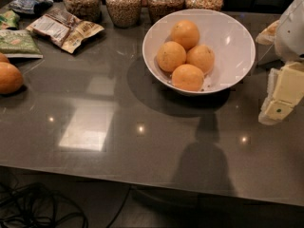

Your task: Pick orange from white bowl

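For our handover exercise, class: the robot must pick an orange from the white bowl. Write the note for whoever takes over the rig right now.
Gripper: at the right edge of the view, to the right of the white bowl and apart from it; no orange in it.
Things: four oranges lie in the bowl; the front orange sits nearest the near rim.
Done: nothing lifted yet.
Left: move over the bowl, grasp one orange, lift it out. Ignore the loose orange at the left edge of the table.
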`<state>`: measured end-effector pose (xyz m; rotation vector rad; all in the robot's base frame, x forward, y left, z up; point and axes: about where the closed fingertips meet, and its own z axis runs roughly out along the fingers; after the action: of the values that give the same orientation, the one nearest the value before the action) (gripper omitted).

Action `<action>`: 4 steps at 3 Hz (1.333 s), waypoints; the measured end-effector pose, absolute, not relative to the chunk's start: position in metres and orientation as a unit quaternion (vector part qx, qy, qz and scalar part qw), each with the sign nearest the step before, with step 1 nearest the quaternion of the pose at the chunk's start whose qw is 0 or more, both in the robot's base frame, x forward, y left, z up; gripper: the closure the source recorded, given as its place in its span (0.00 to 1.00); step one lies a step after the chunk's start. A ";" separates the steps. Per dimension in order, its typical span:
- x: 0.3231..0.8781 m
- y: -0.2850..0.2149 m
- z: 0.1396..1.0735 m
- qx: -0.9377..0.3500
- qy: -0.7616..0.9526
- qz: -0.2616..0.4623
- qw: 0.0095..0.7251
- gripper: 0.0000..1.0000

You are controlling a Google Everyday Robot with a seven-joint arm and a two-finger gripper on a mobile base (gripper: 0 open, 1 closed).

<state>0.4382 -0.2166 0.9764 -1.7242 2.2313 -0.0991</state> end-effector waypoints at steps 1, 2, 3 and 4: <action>0.438 -0.217 0.976 -0.603 0.781 -0.035 0.160 0.00; 0.444 -0.212 0.980 -0.600 0.779 -0.024 0.181 0.00; 0.466 -0.200 0.983 -0.579 0.782 0.002 0.233 0.00; 0.506 -0.190 0.988 -0.528 0.799 0.030 0.287 0.00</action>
<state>0.5062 -0.1899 0.9882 -1.4105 2.1344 0.0814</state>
